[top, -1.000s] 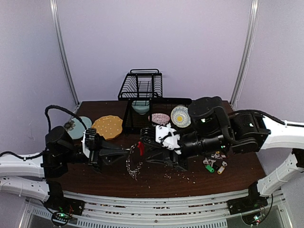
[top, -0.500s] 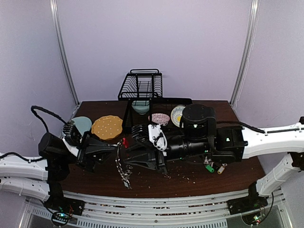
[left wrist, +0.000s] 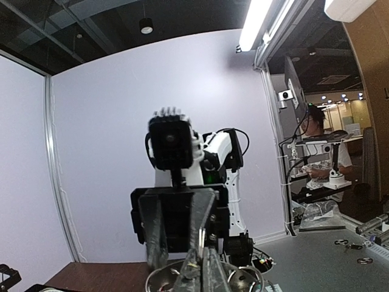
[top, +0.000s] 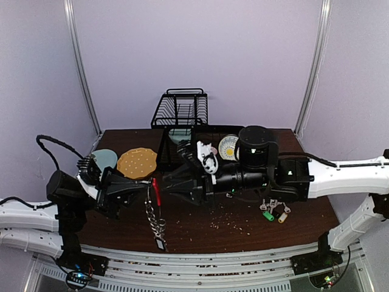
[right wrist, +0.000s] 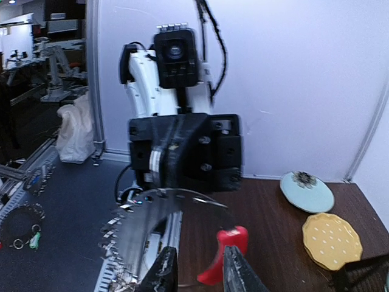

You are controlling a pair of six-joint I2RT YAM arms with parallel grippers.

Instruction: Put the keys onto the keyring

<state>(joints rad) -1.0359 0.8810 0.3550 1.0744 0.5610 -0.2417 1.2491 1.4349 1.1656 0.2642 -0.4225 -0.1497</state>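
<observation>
**Left gripper clamped on large metal keyring (top: 156, 192), right gripper open**

From above: held edge-on over dark wooden table (top: 304, 228), small silver keys (top: 158, 225) dangling. Left wrist: fingers (left wrist: 209, 274) shut on rim. Right wrist: red key hanging beyond open fingers (right wrist: 165, 274).

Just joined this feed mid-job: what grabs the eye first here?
The left hand and right hand meet nose to nose over the table, left of centre, only the left gripping the keyring. The keys dangle from it in a silver string toward the near edge. A smaller bunch with green and yellow tags lies far right.
</observation>
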